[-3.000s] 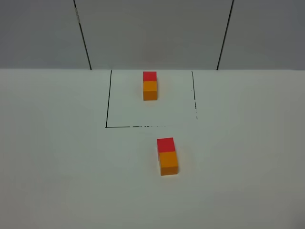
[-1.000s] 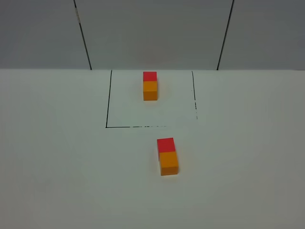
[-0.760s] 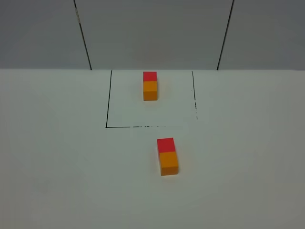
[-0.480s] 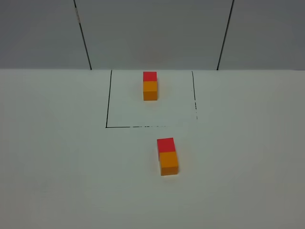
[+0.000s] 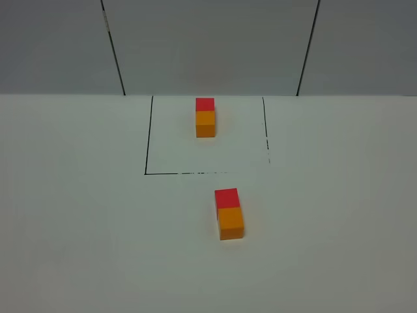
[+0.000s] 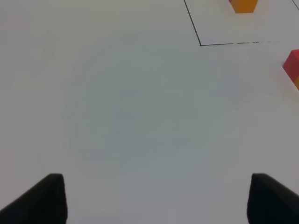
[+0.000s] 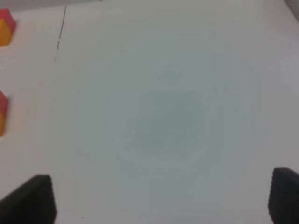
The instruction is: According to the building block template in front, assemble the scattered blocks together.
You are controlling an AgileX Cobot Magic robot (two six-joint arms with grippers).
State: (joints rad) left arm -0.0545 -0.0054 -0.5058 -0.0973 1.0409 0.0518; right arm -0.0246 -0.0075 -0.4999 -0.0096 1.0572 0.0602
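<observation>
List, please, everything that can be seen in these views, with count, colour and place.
building block template: one, red cube joined to orange cube, inside the black outline at the far middle of the table.
scattered blocks: two, red and orange, touching, on the table just outside the outline's near edge.
black outline: one, black, drawn on the table top.
table: one, white.
wall panels: grey, behind the table.
left gripper: one, black, open, empty, above bare table.
right gripper: one, black, open, empty, above bare table.

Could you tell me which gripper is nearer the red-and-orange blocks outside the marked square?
Probably the right, narrowly. The right gripper sits back to the right of the blocks, the left gripper back to their left; the blocks lie slightly right of centre.
</observation>
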